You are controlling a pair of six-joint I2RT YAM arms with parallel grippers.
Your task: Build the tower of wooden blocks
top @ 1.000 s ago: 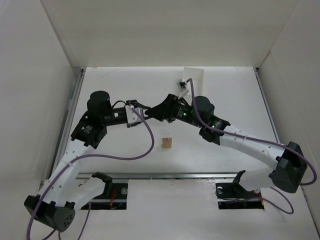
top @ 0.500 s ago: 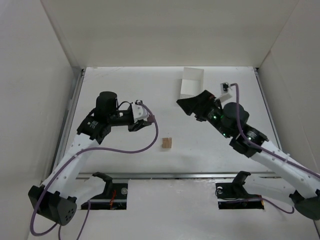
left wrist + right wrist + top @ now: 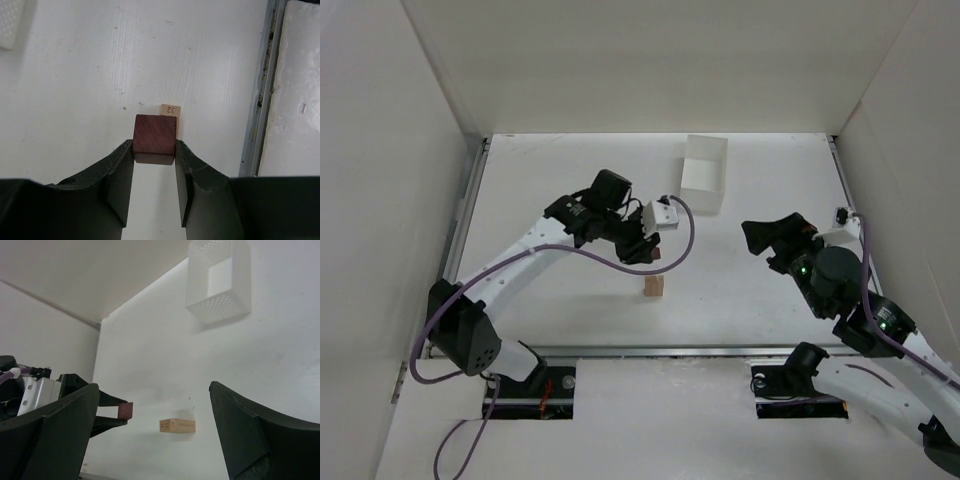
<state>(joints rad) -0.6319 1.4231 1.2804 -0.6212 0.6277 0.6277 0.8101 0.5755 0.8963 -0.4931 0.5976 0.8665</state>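
My left gripper (image 3: pixel 646 250) is shut on a dark reddish-brown block (image 3: pixel 155 139), pinched between both fingers and held above the table. It sits just beyond a light tan block (image 3: pixel 653 287) lying on the table, apart from it. In the left wrist view the tan block (image 3: pixel 170 109) peeks out past the dark one. My right gripper (image 3: pixel 767 236) is wide open and empty at the right. The right wrist view shows its open gripper (image 3: pixel 154 386), the tan block (image 3: pixel 177 425) and the dark block (image 3: pixel 125 410) in the left fingers.
A white perforated square box (image 3: pixel 703 190) stands at the back of the table, also in the right wrist view (image 3: pixel 218 280). White walls enclose the table on three sides. A metal rail (image 3: pixel 262 100) runs along the table's near edge.
My left arm has swung right and brought the dark block over beside the tan block. My right arm has pulled back from the middle to the right, open.
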